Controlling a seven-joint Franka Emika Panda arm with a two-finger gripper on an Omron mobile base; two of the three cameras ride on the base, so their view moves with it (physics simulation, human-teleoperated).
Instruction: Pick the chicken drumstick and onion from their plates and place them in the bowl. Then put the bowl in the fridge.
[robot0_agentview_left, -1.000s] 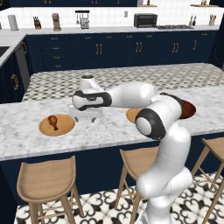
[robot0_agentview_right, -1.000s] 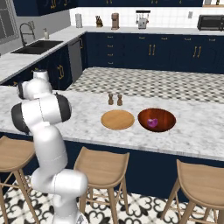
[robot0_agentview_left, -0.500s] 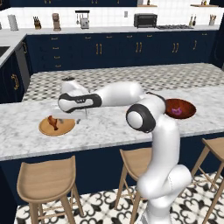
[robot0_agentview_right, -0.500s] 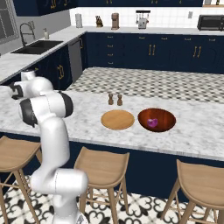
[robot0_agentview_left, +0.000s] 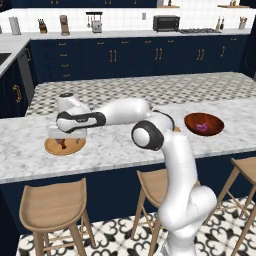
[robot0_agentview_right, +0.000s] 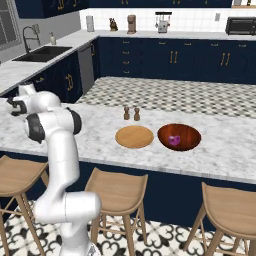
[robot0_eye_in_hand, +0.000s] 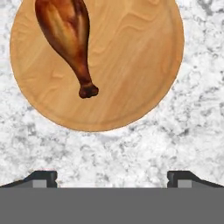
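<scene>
1. Where the marble counter (robot0_agentview_left: 115, 145) meets the room, three wooden stools (robot0_agentview_left: 50, 202) stand along its near edge.
2. On the counter's left part lies a light tan plate (robot0_agentview_left: 52, 146), and the gripper (robot0_agentview_left: 65, 141) hangs directly above it at the end of the arm stretched out to the left.
3. The hand view shows the fingertips (robot0_eye_in_hand: 41, 177) set wide apart with nothing between them; the jaws are fully spread and hold nothing.
4. The chicken drumstick (robot0_eye_in_hand: 65, 30) lies on this plate (robot0_eye_in_hand: 131, 65), meaty end toward the top of the hand view, thin bone end pointing down toward the fingers. It is clear of both fingertips.
5. Further right on the counter sits a second plate (robot0_agentview_right: 134, 136), bare.
6. Just beside that plate, apart from it, stands the dark reddish-brown bowl (robot0_agentview_right: 187, 132). The purple onion (robot0_agentview_right: 173, 140) rests inside it.
7. Behind the second plate, two small shakers (robot0_agentview_right: 130, 113) stand close together.
8. Beyond the counter run navy cabinets (robot0_agentview_left: 125, 60), with a toaster oven (robot0_agentview_left: 166, 23) on the back worktop.
</scene>
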